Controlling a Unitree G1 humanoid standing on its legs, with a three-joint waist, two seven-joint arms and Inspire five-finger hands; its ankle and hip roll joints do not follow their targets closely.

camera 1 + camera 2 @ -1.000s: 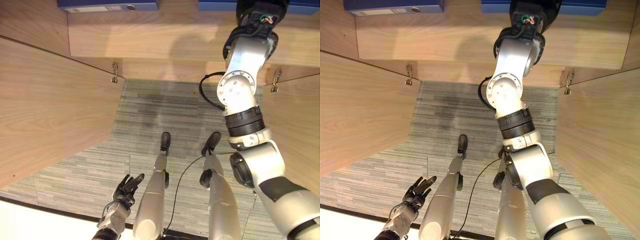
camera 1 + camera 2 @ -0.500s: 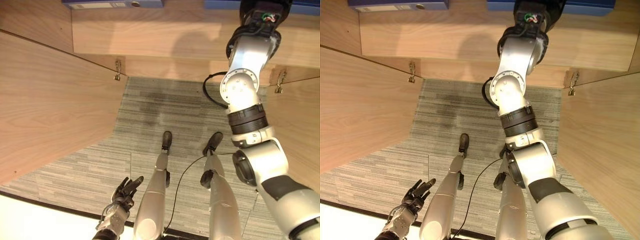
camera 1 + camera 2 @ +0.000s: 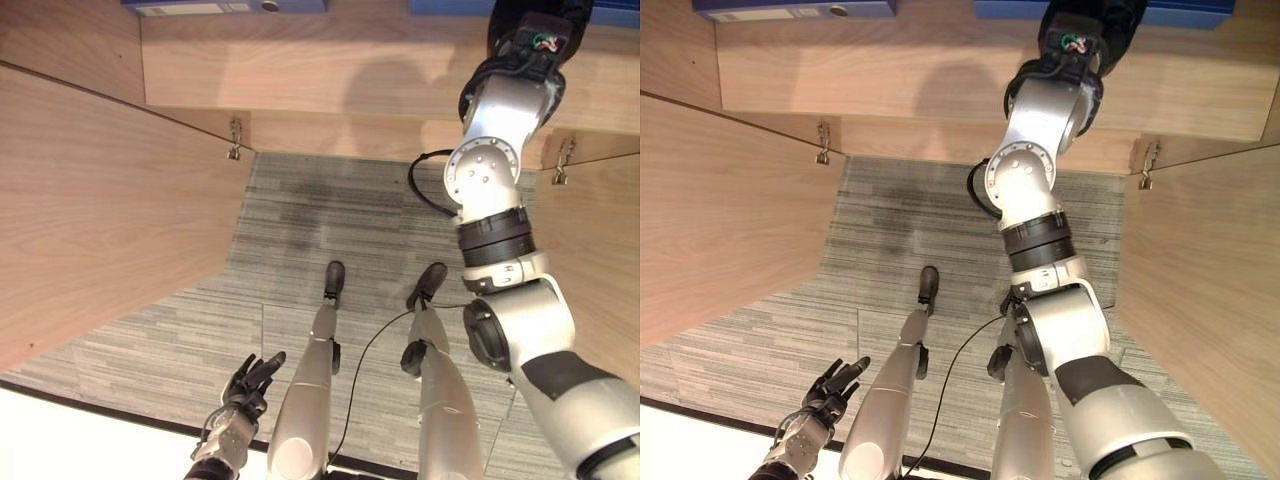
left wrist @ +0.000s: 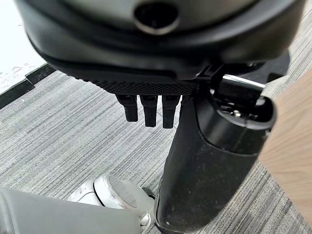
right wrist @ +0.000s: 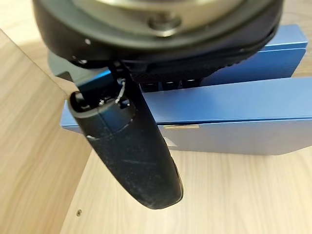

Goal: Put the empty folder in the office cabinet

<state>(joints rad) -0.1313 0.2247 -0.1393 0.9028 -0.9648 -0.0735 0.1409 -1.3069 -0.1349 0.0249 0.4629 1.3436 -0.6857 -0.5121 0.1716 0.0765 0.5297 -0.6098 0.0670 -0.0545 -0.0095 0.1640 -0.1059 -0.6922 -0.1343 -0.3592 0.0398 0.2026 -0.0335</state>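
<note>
Placing step, near done by the look of it. Right hand (image 5: 146, 165) reaches up into the cabinet (image 3: 100, 220); blue folder (image 5: 234, 114) lies on the shelf (image 5: 219, 195) just past its thumb, grip state can't tell. Next: pull arm out w/o dragging the folder. Left hand (image 3: 245, 385) hangs low, fingers spread.

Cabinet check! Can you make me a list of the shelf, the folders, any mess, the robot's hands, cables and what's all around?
Surface: wooden cabinet shelf, bare in front.
Job's things: blue folder lying flat on the shelf; second blue folder behind it.
Clutter: nothing seen.
Hands: right hand up at the blue folder, grip unclear; left hand low above the floor, open, holding nothing.
Cables: thin black cable across the carpet; black cable looped beside the right arm.
Surroundings: wooden cabinet doors open on both sides; grey carpet below.
</note>
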